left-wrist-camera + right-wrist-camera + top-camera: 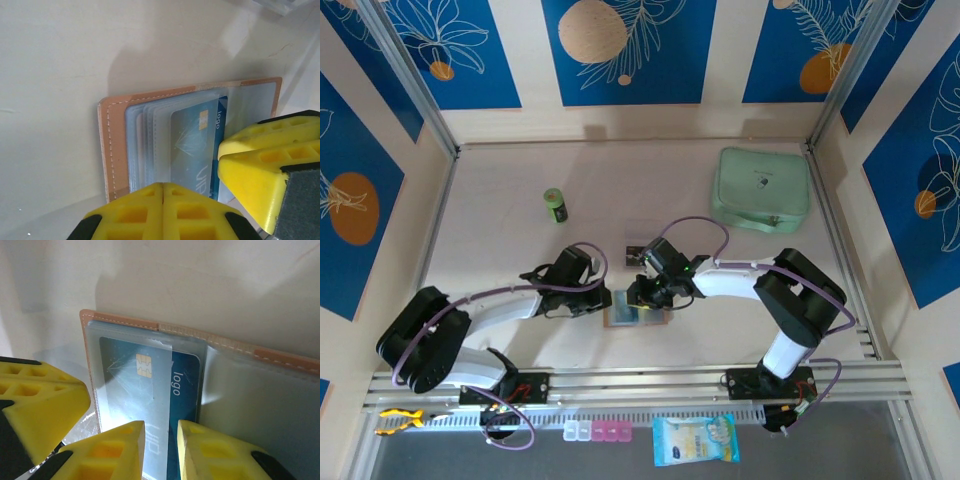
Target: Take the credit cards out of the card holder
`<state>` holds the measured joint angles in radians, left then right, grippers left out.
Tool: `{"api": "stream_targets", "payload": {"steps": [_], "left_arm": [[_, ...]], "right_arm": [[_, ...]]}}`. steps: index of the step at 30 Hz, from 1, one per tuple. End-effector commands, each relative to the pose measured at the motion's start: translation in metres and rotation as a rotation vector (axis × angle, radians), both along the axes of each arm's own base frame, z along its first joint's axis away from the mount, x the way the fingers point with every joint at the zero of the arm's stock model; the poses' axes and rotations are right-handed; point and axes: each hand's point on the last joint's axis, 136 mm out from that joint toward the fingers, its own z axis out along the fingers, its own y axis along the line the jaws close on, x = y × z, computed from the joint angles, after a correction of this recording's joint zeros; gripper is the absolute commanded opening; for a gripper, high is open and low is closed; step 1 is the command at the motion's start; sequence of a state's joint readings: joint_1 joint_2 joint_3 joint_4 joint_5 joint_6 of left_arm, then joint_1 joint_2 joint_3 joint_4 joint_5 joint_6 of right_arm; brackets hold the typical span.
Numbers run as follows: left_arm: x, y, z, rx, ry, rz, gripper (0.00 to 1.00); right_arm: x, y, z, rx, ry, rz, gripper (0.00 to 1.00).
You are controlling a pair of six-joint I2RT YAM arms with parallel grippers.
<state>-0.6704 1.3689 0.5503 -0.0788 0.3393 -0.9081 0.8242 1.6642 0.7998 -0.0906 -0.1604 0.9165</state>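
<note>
tan leather card holder (112, 145): lies open and flat on the pale bench (520, 250), near-centre; stack of clear pockets faces up
blue plastic credit card (145, 390): gold chip and "logo" print; sits in the top clear pocket; a strip along one long side looks darker, uncovered by the frosted sleeve
left hand (162, 192): fingers closed together, nothing seen between them; tips at the near edge of the pocket stack; can't tell if they touch it
right hand (160, 432): fingers a narrow gap apart; tips over the near end of the blue card; card lies flat below the gap
spacing: both hands just beside each other over the holder
rest: small dark flat rectangle (638, 247) on the bench beyond the holder, too small to identify; mint-green zip case (763, 188) at far right; small green cylinder (555, 205) at far left
</note>
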Motion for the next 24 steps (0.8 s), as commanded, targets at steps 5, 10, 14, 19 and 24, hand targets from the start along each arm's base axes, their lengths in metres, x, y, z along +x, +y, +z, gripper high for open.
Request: {"api": "stream_targets", "payload": {"steps": [5,10,14,19,24], "left_arm": [[-0.001,-0.013,0.010,-0.016,-0.017,-0.039,0.06],[-0.004,-0.018,0.005,-0.012,-0.002,-0.056,0.06],[-0.005,-0.015,-0.002,0.017,0.006,-0.061,0.06],[-0.008,-0.007,-0.009,0.063,0.010,-0.065,0.06],[-0.010,-0.003,-0.015,0.089,0.019,-0.070,0.06]], "right_arm": [[-0.001,-0.002,0.009,-0.025,-0.023,0.013,0.25],[0.000,-0.002,0.010,-0.031,-0.030,0.015,0.25],[0.001,-0.004,0.011,-0.047,-0.039,0.016,0.25],[0.001,-0.006,0.012,-0.061,-0.050,0.019,0.25],[0.001,-0.008,0.014,-0.077,-0.058,0.021,0.25]]}}
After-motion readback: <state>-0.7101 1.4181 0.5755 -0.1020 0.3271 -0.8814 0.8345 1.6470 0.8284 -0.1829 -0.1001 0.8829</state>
